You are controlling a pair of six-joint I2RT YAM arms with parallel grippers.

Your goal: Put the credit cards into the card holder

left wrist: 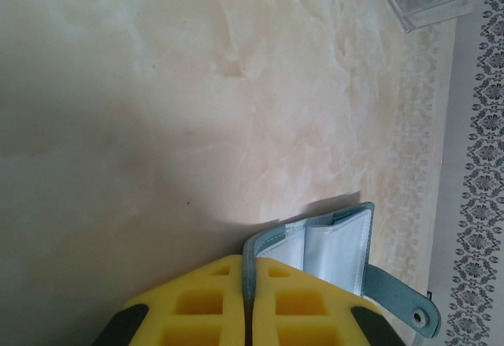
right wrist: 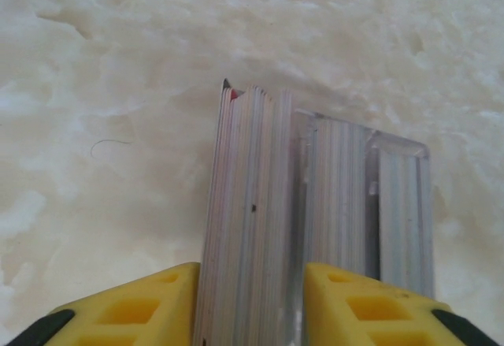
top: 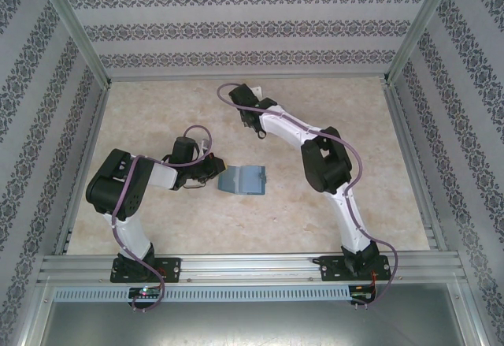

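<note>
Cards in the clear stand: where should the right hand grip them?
Pinch the cards across the stack's broad outer faces, coming in edge-on as the right hand is lined up. They stand on edge, packed together in the stand, so those faces likely give the only flat hold.

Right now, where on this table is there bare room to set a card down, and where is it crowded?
Bare: the near strip between card holder and arm bases; right of the right arm; the far-left corner. Crowded: mid-table, where left fingers pinch the card holder and right fingers close around credit cards in the clear stand.
</note>
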